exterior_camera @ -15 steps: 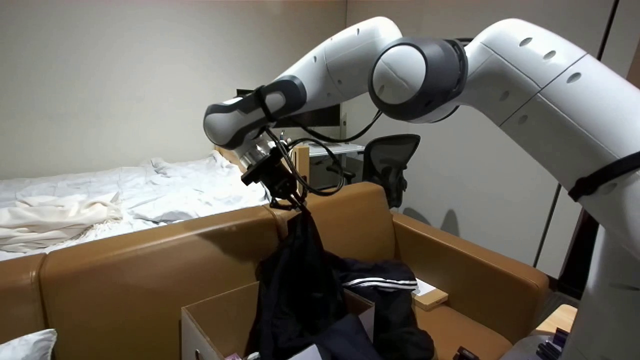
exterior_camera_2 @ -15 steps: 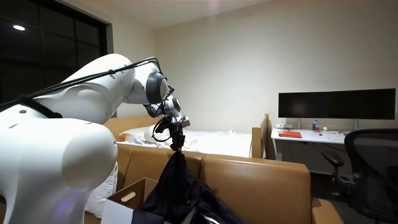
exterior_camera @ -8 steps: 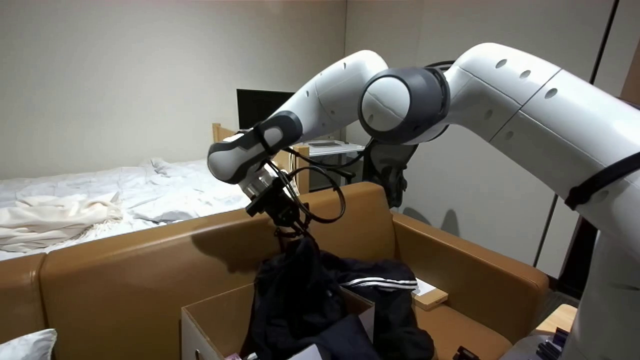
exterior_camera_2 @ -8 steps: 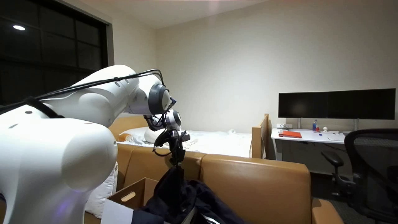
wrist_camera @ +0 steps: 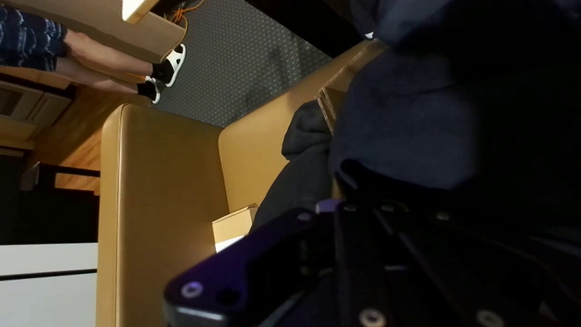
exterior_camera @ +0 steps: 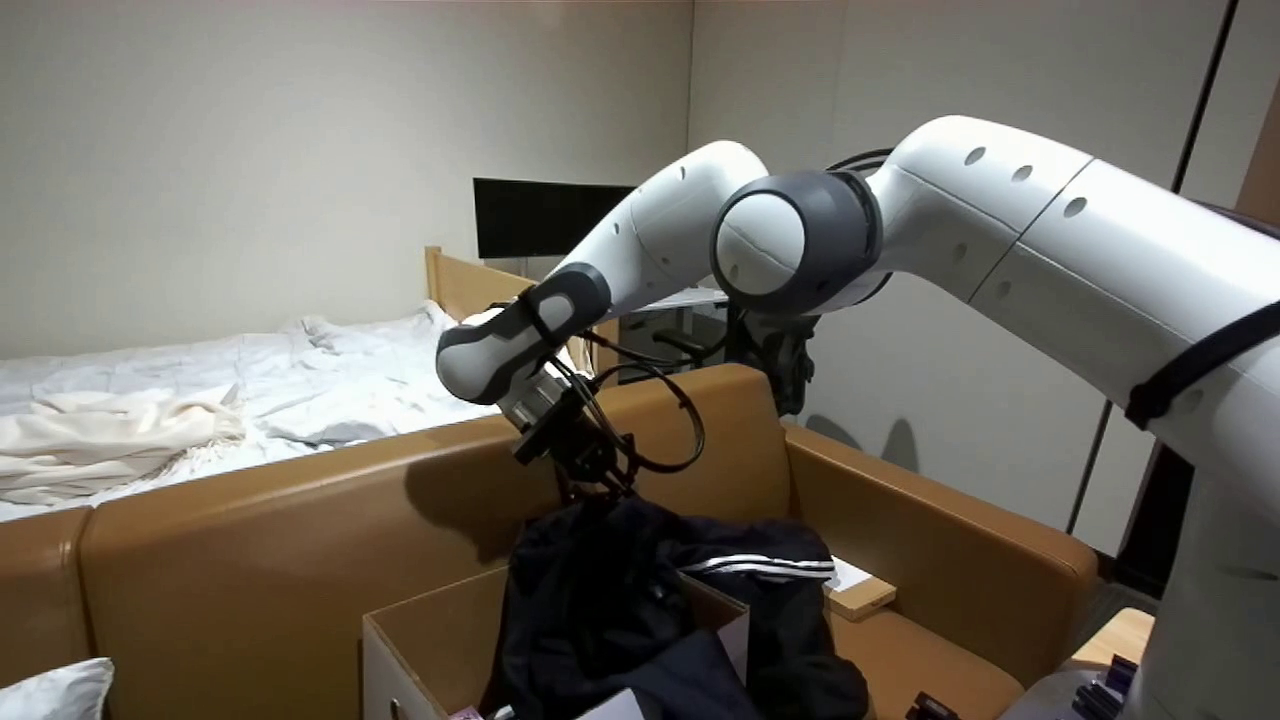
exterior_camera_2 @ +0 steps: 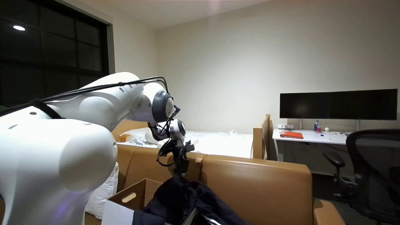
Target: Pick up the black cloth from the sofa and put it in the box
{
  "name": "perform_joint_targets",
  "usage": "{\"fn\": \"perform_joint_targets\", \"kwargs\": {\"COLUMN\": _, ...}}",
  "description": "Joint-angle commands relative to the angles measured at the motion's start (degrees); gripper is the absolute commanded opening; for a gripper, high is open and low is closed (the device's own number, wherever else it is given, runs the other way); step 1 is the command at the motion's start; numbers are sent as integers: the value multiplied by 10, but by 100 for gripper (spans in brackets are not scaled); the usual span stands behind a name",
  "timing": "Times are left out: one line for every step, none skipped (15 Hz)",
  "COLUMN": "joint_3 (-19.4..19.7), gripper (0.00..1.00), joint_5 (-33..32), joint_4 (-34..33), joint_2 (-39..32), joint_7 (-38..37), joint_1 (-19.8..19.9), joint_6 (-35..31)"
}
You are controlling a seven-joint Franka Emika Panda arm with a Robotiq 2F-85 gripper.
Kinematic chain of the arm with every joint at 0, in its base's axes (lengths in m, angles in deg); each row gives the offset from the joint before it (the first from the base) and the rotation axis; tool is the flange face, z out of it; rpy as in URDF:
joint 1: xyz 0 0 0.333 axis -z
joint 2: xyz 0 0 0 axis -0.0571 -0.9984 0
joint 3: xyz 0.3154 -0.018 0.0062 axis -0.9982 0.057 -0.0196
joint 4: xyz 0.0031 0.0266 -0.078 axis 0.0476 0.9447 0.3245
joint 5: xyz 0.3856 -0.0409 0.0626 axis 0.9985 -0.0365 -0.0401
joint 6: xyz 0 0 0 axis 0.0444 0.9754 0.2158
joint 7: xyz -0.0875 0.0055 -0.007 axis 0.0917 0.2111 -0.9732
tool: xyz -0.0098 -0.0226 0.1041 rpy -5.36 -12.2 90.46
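Note:
The black cloth (exterior_camera: 600,610) drapes in folds partly inside the box (exterior_camera: 405,650) and over its wall. A striped part of it rests on the seat of the sofa (exterior_camera: 250,560). My gripper (exterior_camera: 615,488) points down at the cloth's top fold, shut on it, just in front of the sofa back. In an exterior view the gripper (exterior_camera_2: 180,173) meets the peak of the cloth (exterior_camera_2: 175,197) beside the open box (exterior_camera_2: 120,215). Dark fabric (wrist_camera: 404,113) fills much of the wrist view, and the fingertips are hard to make out against it.
A small flat carton (exterior_camera: 862,598) lies on the seat by the sofa arm (exterior_camera: 930,510). Behind the sofa back are a bed (exterior_camera: 330,380) with white sheets and an office chair (exterior_camera: 780,350). A person's legs (wrist_camera: 106,59) show in the wrist view.
My gripper has come down and, lately, a little to the right in an exterior view. The cloth, which hung in a tall peak from it, has sunk lower.

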Motion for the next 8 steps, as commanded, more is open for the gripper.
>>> {"fn": "perform_joint_targets", "kwargs": {"joint_3": 1, "gripper": 0, "joint_5": -6, "joint_4": 3, "joint_2": -7, "joint_7": 15, "joint_1": 2, "joint_6": 0}}
{"fn": "perform_joint_targets", "kwargs": {"joint_3": 2, "gripper": 0, "joint_5": -5, "joint_4": 3, "joint_2": -9, "joint_7": 14, "joint_1": 2, "joint_6": -1}}
{"fn": "perform_joint_targets", "kwargs": {"joint_3": 2, "gripper": 26, "joint_5": -6, "joint_4": 3, "joint_2": -11, "joint_7": 14, "joint_1": 2, "joint_6": 1}}
{"fn": "perform_joint_targets", "kwargs": {"joint_3": 3, "gripper": 27, "joint_5": -7, "joint_4": 3, "joint_2": -12, "joint_7": 15, "joint_1": 1, "joint_6": 3}}
{"fn": "perform_joint_targets", "kwargs": {"joint_3": 3, "gripper": 33, "joint_5": -8, "joint_4": 3, "joint_2": -12, "joint_7": 15, "joint_1": 0, "joint_6": 2}}
{"fn": "perform_joint_targets", "kwargs": {"joint_3": 3, "gripper": 38, "joint_5": -7, "joint_4": 4, "joint_2": -12, "joint_7": 14, "joint_1": 1, "joint_6": 0}}
{"fn": "perform_joint_targets", "kwargs": {"joint_3": 2, "gripper": 44, "joint_5": -7, "joint_4": 7, "joint_2": -9, "joint_7": 13, "joint_1": 0, "joint_6": 0}}
{"fn": "perform_joint_targets", "kwargs": {"joint_3": 3, "gripper": 51, "joint_5": -8, "joint_4": 8, "joint_2": -7, "joint_7": 13, "joint_1": -1, "joint_6": 1}}
